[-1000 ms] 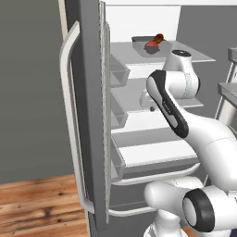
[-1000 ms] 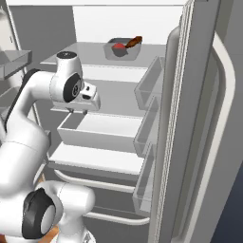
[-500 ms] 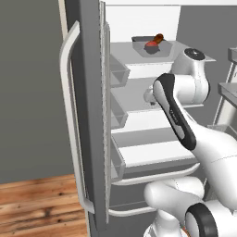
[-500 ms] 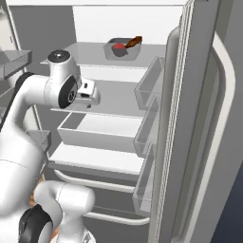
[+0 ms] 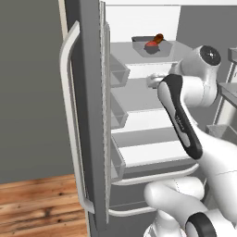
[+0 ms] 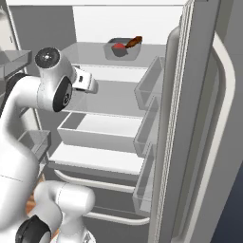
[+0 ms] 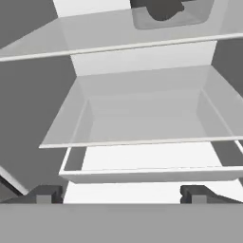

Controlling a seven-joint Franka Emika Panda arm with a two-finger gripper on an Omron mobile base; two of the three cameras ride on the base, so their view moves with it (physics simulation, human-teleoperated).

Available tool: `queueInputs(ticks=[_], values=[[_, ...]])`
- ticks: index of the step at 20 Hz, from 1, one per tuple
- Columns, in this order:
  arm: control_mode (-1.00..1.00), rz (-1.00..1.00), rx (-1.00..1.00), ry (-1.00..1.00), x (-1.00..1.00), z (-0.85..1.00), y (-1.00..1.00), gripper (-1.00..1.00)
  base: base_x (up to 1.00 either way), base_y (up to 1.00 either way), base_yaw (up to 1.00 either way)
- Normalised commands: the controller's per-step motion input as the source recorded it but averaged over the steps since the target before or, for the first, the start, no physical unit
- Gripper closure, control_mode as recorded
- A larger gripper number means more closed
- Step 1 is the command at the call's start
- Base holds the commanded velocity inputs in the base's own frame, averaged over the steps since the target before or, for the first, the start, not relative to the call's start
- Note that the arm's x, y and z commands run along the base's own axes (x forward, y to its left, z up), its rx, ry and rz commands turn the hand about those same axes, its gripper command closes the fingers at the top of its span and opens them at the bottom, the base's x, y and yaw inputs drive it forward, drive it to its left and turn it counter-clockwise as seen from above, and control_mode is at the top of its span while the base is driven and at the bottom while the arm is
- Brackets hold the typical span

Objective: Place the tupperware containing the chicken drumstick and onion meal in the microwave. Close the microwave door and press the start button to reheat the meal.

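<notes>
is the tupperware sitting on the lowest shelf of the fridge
No, the tupperware sits on the top shelf of the open fridge, with lower shelves beneath it.

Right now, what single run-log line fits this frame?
stage: reaching into open fridge | gripper: open, empty | tupperware: upper shelf, holds chicken drumstick and onion | gripper below that shelf, not touching

We're seeing a tupperware point(image 6: 122, 50) of translucent grey plastic, with a glossy brown-orange chicken drumstick point(image 6: 134, 42) and a matt-looking red onion point(image 6: 117, 46) inside. The fridge shelves point(image 7: 142, 107) look like smooth, pale, semi-clear plastic, same for the door bins point(image 6: 148, 85). The fridge door point(image 5: 85, 106) is flat matt grey with a smooth pale handle point(image 5: 70, 120). The floor point(image 5: 41, 208) is warm, grainy wood planks.
</notes>
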Motion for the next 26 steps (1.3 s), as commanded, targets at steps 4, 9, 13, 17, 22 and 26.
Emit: queueInputs(ticks=[4, 9, 13, 17, 22, 26], values=[[-1.00, -0.09, 0.10, -0.06, 0.00, 0.84, -0.04, -1.00, 0.00, 0.00, 0.00], [-1.00, -0.09, 0.00, 0.00, 0.04, 0.51, -0.26, -1.00, 0.00, 0.00, 0.00], [-1.00, -0.09, 0.00, 0.00, 0.07, 0.21, -0.51, -1.00, 0.00, 0.00, 0.00], [-1.00, -0.05, 0.00, 0.00, 0.00, 0.00, -0.46, -1.00, 0.00, 0.00, 0.00], [-1.00, -0.05, 0.00, 0.00, 0.20, -0.03, -0.17, -1.00, 0.00, 0.00, 0.00], [-1.00, 0.00, 0.00, -0.06, 0.22, 0.00, 0.00, -1.00, 0.00, 0.00, 0.00]])
